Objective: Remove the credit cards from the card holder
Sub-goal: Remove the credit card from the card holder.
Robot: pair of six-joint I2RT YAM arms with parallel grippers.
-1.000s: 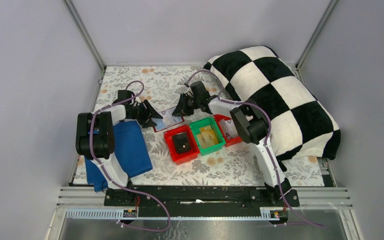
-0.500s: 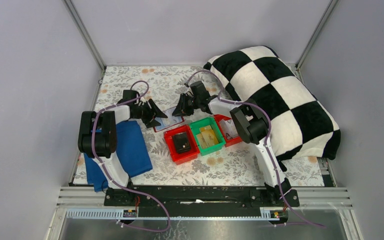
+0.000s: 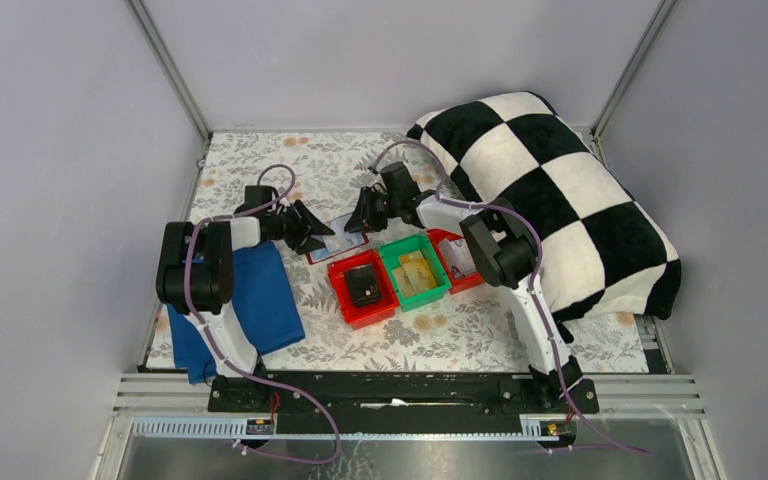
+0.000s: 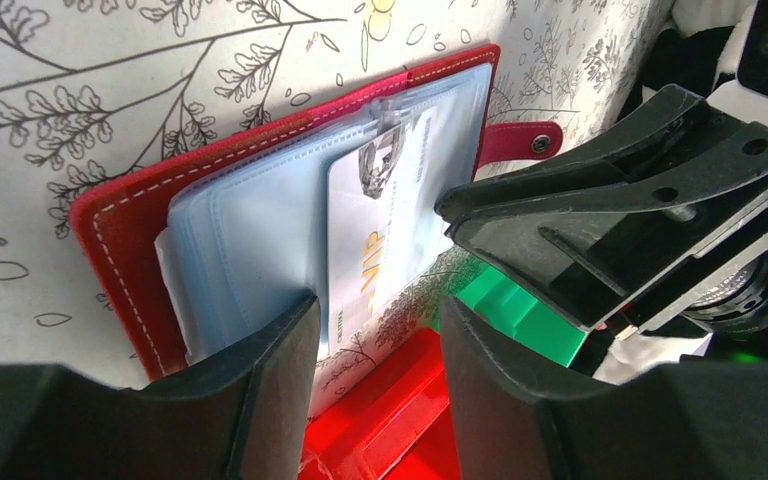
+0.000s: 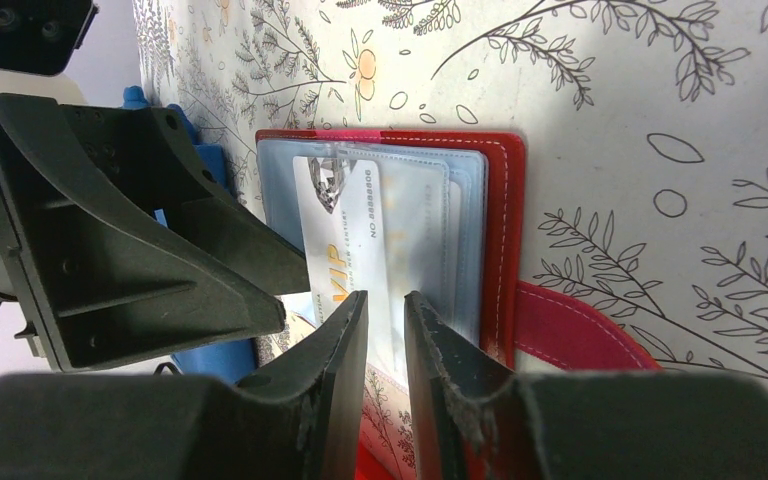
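The dark red card holder (image 3: 338,238) lies open on the floral table between my two grippers. It shows in the left wrist view (image 4: 120,230) and the right wrist view (image 5: 505,230), with light blue pockets and a red strap tab (image 4: 520,140). A whitish credit card (image 4: 380,240) marked VIP sticks partly out of a pocket, as the right wrist view (image 5: 335,240) also shows. My left gripper (image 4: 378,305) is open, with its jaws on either side of the card's free end. My right gripper (image 5: 385,298) is nearly closed on a pocket leaf at the holder's other side.
A red bin (image 3: 345,300) holding a small black box, a green bin (image 3: 438,275) with yellow-tan items and another red bin (image 3: 460,262) stand just in front of the holder. A blue cloth (image 3: 260,300) lies at the left. A black and white checkered cushion (image 3: 550,190) fills the right.
My left gripper has moved a little to the right, up to the card holder. The right gripper and the holder have stayed in place.
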